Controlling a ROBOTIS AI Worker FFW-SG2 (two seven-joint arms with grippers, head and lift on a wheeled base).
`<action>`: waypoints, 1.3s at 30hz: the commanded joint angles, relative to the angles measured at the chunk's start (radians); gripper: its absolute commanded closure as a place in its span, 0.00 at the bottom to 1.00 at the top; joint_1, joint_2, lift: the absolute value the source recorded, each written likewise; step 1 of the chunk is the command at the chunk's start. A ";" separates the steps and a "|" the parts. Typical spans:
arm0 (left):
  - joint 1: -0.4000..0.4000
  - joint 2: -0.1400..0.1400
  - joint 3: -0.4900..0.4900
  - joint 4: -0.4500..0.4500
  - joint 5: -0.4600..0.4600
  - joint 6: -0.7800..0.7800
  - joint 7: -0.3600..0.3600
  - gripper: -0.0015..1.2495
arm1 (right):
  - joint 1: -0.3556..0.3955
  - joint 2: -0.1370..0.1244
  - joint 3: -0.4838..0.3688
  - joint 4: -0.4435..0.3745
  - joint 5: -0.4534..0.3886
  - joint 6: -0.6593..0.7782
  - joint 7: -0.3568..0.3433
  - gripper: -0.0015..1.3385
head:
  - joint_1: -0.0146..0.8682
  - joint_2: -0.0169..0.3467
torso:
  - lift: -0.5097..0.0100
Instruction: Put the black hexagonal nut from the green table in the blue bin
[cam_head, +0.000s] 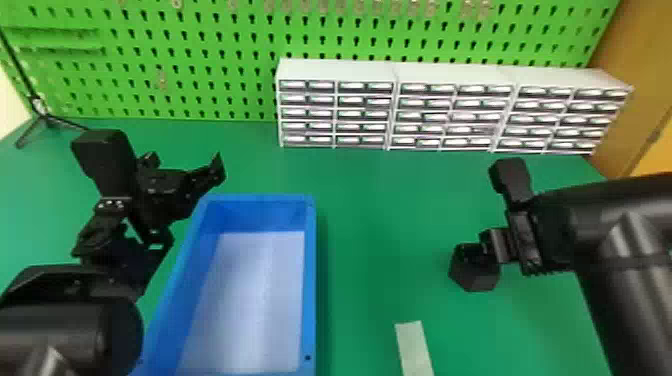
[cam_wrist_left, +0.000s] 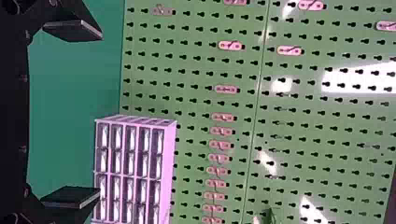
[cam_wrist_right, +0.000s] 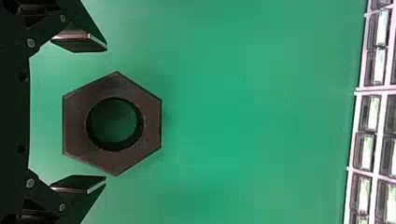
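Right now we've got the right pincer (cam_wrist_right: 105, 113) spread wide, the black hexagonal nut (cam_head: 475, 276) off-centre between its fingers at the tabletop (cam_head: 380, 225). Corners face the pads, so our squeeze could twist it loose! Left pincer (cam_wrist_left: 100, 113) gapes near the blue bin (cam_head: 311, 280).

My black hexagonal nut (cam_head: 475, 276) lies flat, a thick six-sided ring of dark, matt look with a wide round hole through its middle. It sits to the right of my blue bin (cam_head: 311, 285), well apart from it. That bin is a long, open-topped rectangle, standing upright, with blue walls and a pale floor.
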 joint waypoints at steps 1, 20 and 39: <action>-0.002 0.001 0.000 0.000 -0.002 0.001 -0.002 0.09 | -0.012 0.004 0.017 0.020 -0.006 0.004 0.000 0.21 | 0.80 0.07 | 0.79; -0.002 0.001 -0.002 0.002 -0.002 0.001 -0.004 0.09 | -0.034 0.026 0.037 0.082 -0.021 0.004 0.000 0.21 | 0.80 0.07 | 0.79; -0.004 0.001 -0.005 0.002 -0.002 0.003 -0.007 0.09 | -0.057 0.016 0.033 0.145 -0.025 -0.041 0.000 0.21 | 0.80 0.07 | 0.79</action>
